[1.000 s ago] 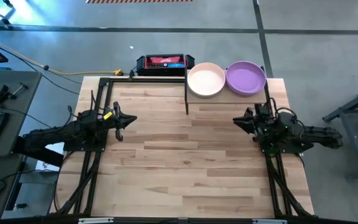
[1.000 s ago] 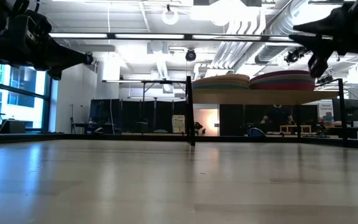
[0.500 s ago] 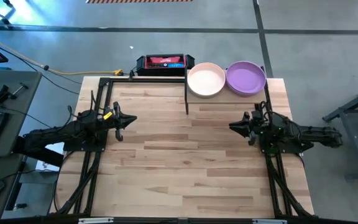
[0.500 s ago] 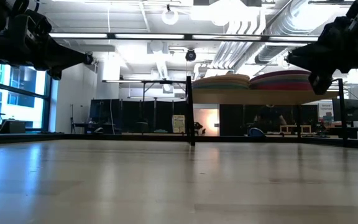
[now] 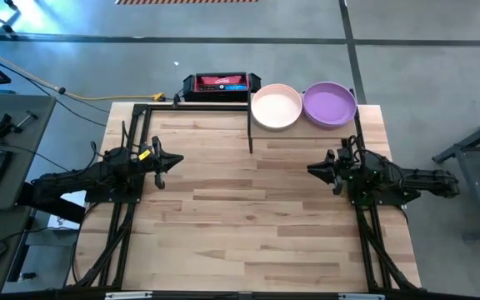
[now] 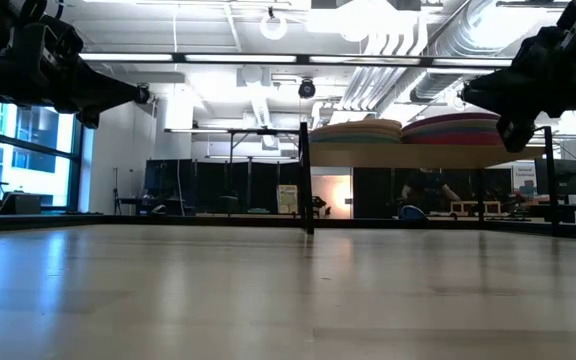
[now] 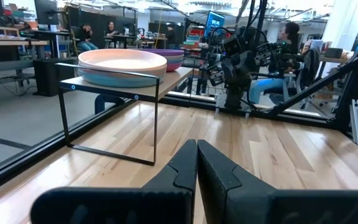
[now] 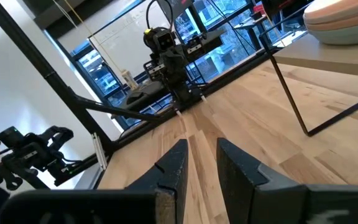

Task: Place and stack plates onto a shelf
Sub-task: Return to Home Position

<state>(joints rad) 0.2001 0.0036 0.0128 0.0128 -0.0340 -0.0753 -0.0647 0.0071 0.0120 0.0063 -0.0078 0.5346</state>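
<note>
Wooden table (image 5: 248,217), shelf (image 5: 302,133) at its far edge; on the shelf, cream-topped plate stack (image 5: 276,107) beside purple-topped plate stack (image 5: 330,103)

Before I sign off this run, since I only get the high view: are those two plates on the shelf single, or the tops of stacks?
Observer: Stacks. The low view shows the cream-topped pile and the purple-topped pile each several plates deep on the shelf.
Operator: Jaws empty?
Observer: The left wrist view shows the jaws of the left arm shut on nothing.
Operator: And the right?
Observer: The jaws of the right arm stand slightly apart, empty.
</note>
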